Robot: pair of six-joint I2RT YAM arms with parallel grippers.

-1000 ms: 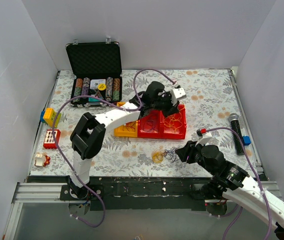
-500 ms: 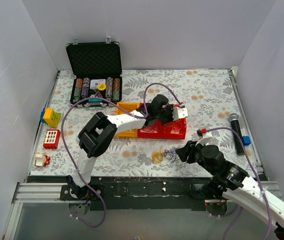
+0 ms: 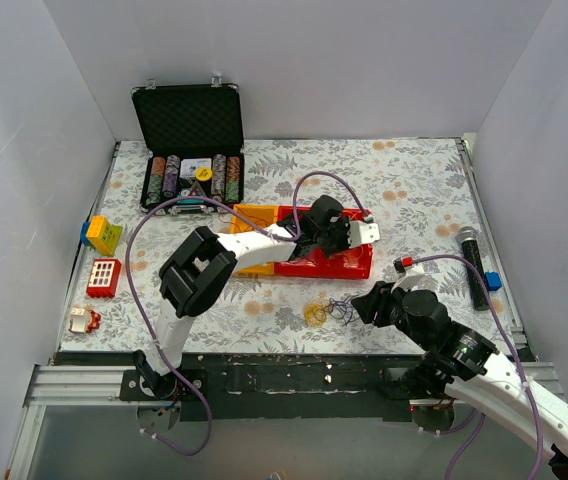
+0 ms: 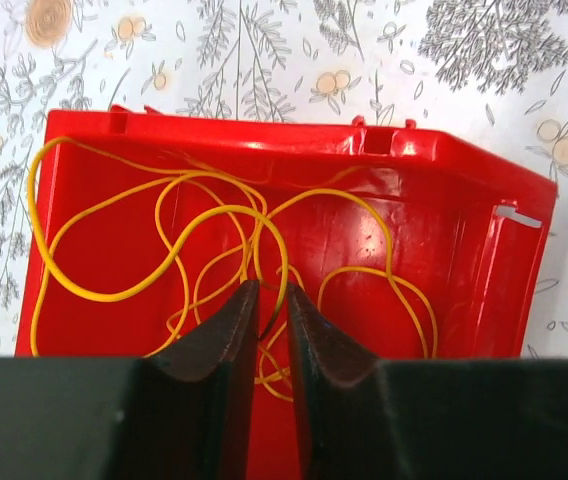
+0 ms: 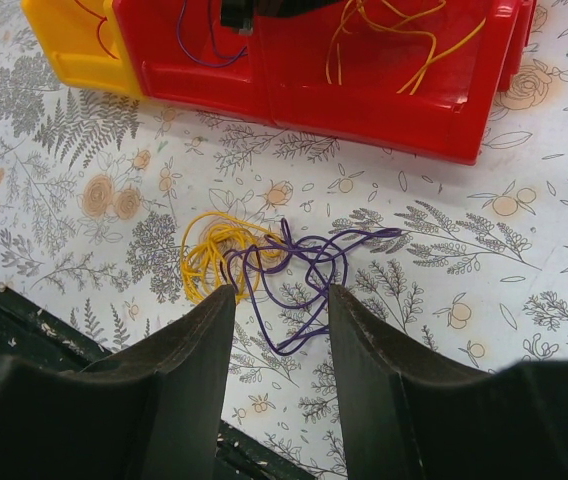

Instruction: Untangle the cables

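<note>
In the red bin, a yellow cable is straddled by the left gripper, its jaws narrowly parted (a slim gap shows). On the table, the yellow-and-purple tangle of cables is hovered over by the right gripper, jaws partly open.

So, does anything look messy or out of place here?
Yes: a knot of yellow and purple wires lies on the table in front of the red bin, tangled together, while other wires sit inside bins.
</note>
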